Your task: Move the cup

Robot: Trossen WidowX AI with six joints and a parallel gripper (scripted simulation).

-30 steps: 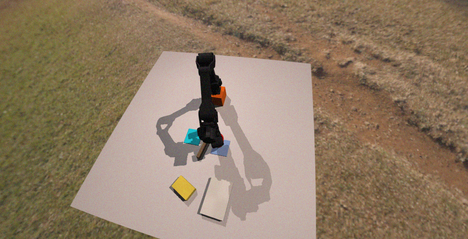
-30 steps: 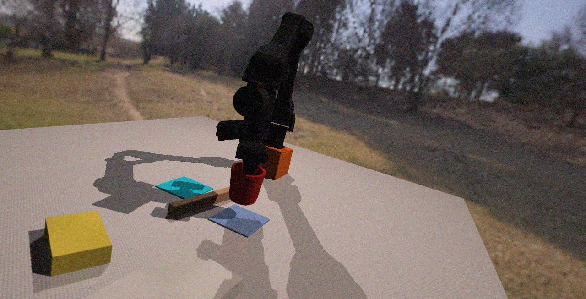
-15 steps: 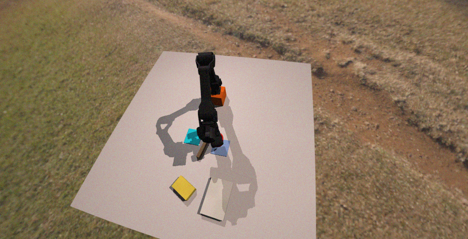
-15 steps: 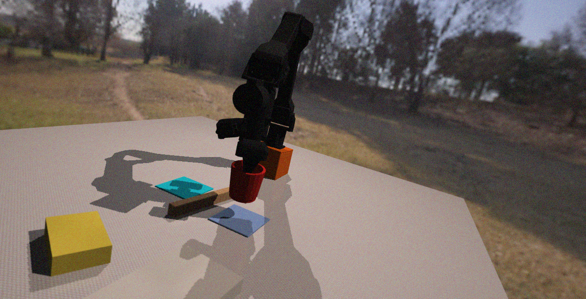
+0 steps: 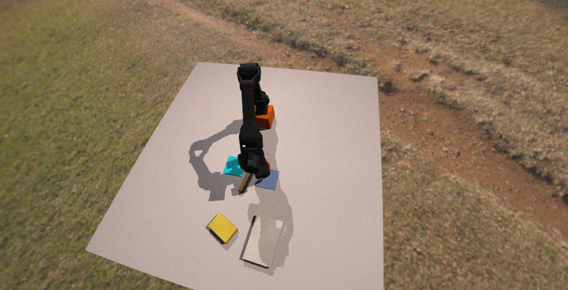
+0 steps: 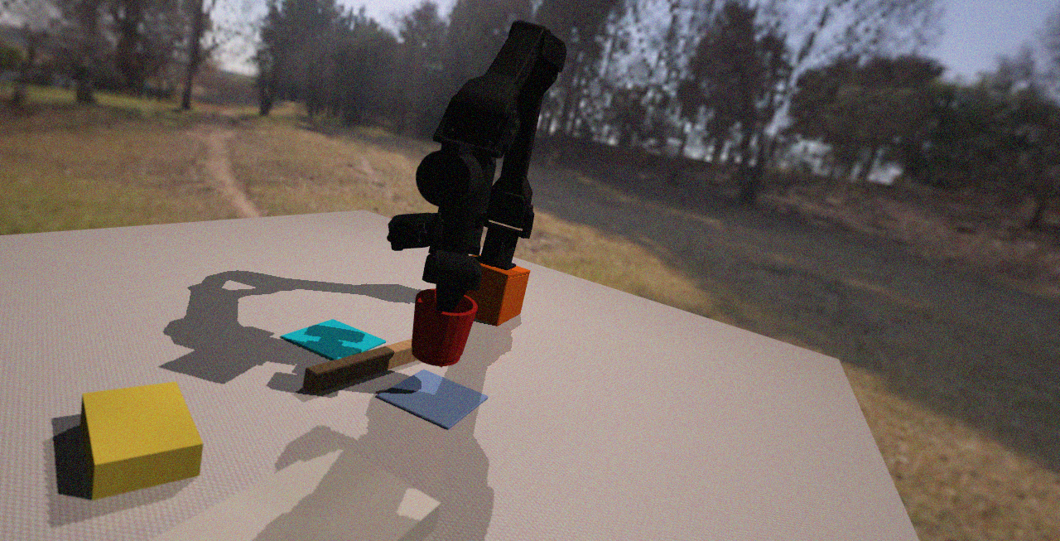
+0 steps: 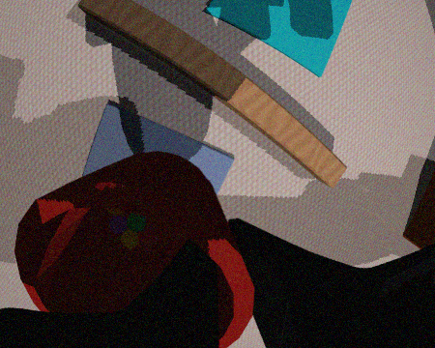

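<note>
The red cup (image 6: pixel 442 337) (image 7: pixel 92 285) is roughly upright in the air, just above and behind the blue pad (image 5: pixel 272 180) (image 6: pixel 453 402) (image 7: pixel 99 145). My gripper (image 6: pixel 450 303) (image 7: pixel 219 231) is shut on the cup's wall, with one finger inside the cup and one outside. A green marble (image 7: pixel 136 222), a dark blue marble (image 7: pixel 118 223) and a yellowish marble (image 7: pixel 130 239) show dimly inside the cup. The cyan pad (image 5: pixel 227 170) (image 6: pixel 364 342) (image 7: pixel 314 53) is bare and partly in shadow. In the top view the arm hides most of the cup.
A low wooden bar (image 5: pixel 245 183) (image 6: pixel 348 370) (image 7: pixel 280 123) lies between the two pads. A yellow block (image 5: pixel 223 228) (image 6: pixel 141 427) and a pale box (image 5: pixel 266 240) lie toward the front in the top view. An orange block (image 5: pixel 265 121) (image 6: pixel 505 297) is at the arm's base.
</note>
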